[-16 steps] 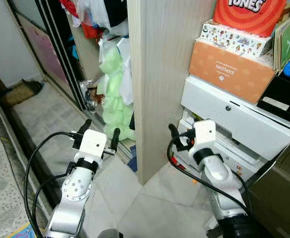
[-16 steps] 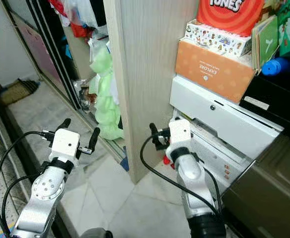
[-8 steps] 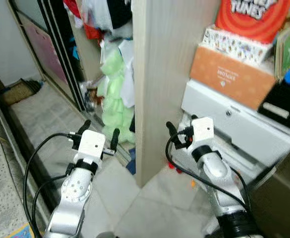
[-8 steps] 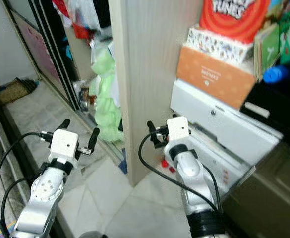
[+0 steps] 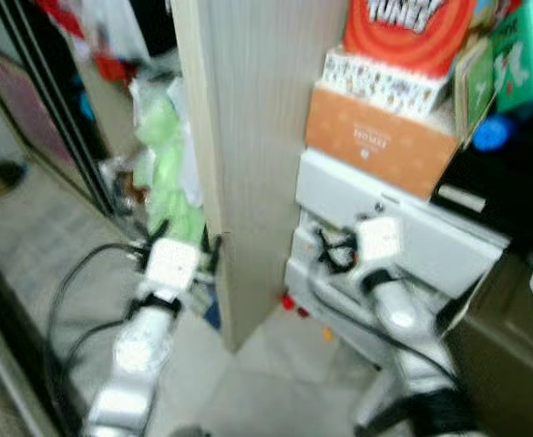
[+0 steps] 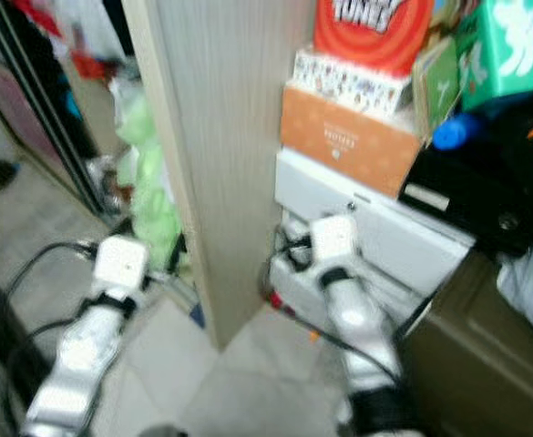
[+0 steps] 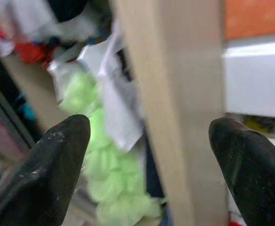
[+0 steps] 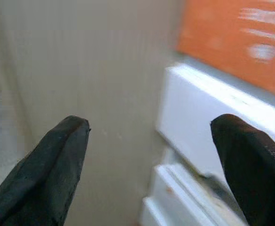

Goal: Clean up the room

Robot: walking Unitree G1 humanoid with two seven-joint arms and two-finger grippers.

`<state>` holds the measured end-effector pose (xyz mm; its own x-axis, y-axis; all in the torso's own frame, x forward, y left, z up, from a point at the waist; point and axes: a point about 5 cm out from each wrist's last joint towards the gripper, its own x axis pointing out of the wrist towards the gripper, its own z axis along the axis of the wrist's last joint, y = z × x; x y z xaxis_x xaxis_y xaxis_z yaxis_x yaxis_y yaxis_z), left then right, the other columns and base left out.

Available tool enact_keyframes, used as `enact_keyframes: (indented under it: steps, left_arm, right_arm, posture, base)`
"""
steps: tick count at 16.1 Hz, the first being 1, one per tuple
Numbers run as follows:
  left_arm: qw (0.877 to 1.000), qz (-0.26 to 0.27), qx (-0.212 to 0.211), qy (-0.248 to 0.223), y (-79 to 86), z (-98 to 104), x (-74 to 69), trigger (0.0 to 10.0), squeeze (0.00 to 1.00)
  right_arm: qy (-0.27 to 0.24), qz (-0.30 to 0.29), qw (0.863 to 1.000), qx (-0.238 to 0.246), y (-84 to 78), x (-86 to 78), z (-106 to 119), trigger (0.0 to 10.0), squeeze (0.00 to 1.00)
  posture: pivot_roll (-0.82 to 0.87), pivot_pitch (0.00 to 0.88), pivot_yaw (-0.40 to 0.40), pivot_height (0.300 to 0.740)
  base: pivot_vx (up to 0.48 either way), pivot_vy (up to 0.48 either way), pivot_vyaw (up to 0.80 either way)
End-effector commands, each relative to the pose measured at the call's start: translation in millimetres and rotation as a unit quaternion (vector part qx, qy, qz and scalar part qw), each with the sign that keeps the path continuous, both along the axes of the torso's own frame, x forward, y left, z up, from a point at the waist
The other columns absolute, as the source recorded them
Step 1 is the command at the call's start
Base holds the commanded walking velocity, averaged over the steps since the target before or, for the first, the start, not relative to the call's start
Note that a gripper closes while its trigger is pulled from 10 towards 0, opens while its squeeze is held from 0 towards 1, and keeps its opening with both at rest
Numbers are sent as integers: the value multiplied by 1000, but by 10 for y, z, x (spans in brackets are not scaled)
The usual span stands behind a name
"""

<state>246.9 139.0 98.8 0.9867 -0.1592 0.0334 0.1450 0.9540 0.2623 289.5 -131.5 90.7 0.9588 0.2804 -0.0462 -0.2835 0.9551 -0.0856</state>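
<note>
Views blurred. A pale wood panel (image 5: 234, 146) stands upright dead ahead, splitting the scene. Robot's left of it: open closet with a green plush toy (image 5: 169, 173) and hanging clothes (image 5: 111, 32) above the tiled floor (image 5: 275, 387). Right of it: white drawer unit (image 5: 384, 223) carrying an orange box (image 5: 375, 141), a patterned box (image 5: 384, 77) and a red box (image 5: 416, 32); a blue cap (image 5: 489, 134) over a black case (image 5: 512, 196).

Left tool (image 7: 151, 160) raised, fingers apart, empty, facing the panel edge and plush. Right tool (image 8: 151, 165) raised, fingers apart, empty, facing the drawers.
</note>
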Motion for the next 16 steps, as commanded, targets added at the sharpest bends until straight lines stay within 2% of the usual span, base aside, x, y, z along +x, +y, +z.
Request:
enact_keyframes:
  steps: [1,4,7,9,11,13,16]
  left_arm:
    - [1000,7,3,-3,20,12,-14,10000,0]
    - [1000,21,10,-2,58,20,-59,10000,0]
    - [999,40,19,-2,151,38,-202,10000,0]
    - [998,61,26,3,220,20,-299,10000,0]
    - [997,69,29,18,268,-17,-430,10000,0]
    - [997,67,33,30,293,-55,-514,10000,0]
    - [997,61,33,27,269,-37,-466,10000,0]
  right_arm:
    - [-8,3,1000,-1,11,15,44,10000,0]
    - [-10,4,1000,-4,-13,-2,54,10000,0]
    - [-10,-5,1000,-11,-126,-136,66,10000,0]
    - [-4,-15,1000,-17,-206,-269,67,10000,0]
    - [28,-35,999,-16,-322,-471,-2,10000,0]
    - [52,-18,998,-36,-412,-642,-71,10000,0]
    - [47,-6,998,-39,-420,-560,-26,10000,0]
  posture:
    - [9,0,-34,740]
    - [9,0,-37,740]
    - [17,0,-43,740]
    - [18,0,-46,740]
    - [18,0,-45,740]
    - [11,0,-40,740]
    - [6,0,-38,740]
  base:
    - [0,0,0]
    - [0,0,152]
    - [0,0,800]
    - [0,0,800]
    - [0,0,584]
    - [0,0,691]
    - [0,0,800]
